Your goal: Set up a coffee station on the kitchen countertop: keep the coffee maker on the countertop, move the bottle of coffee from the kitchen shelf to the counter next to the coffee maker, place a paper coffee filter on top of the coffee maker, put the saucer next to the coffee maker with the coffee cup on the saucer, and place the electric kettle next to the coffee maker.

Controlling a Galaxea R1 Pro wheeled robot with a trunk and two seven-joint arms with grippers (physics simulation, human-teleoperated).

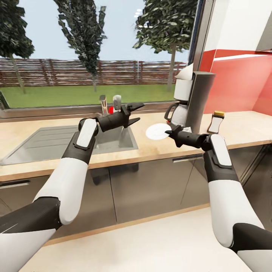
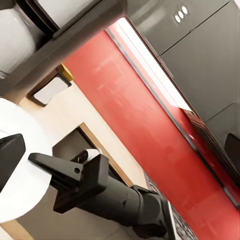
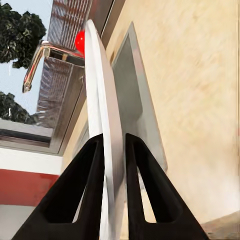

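Lighting is bright, even daylight from the window (image 1: 94, 56). Shadows are soft. The red backsplash (image 2: 150, 130) shows glare; wrist views are slightly blurred.

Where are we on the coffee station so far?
Done: coffee maker on the countertop, bottle of coffee beside it. In hand: right tool grips the saucer by its rim beside the coffee maker. Left: cup, filter and kettle; left tool is open.

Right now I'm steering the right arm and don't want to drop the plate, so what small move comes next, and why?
Probably lower the right pincer a little and let go. It pinches the saucer by its rim, the fingers closed on either side of the edge. The saucer already sits over the countertop just beside the coffee maker, where it belongs. The left pincer hangs open over the sink.
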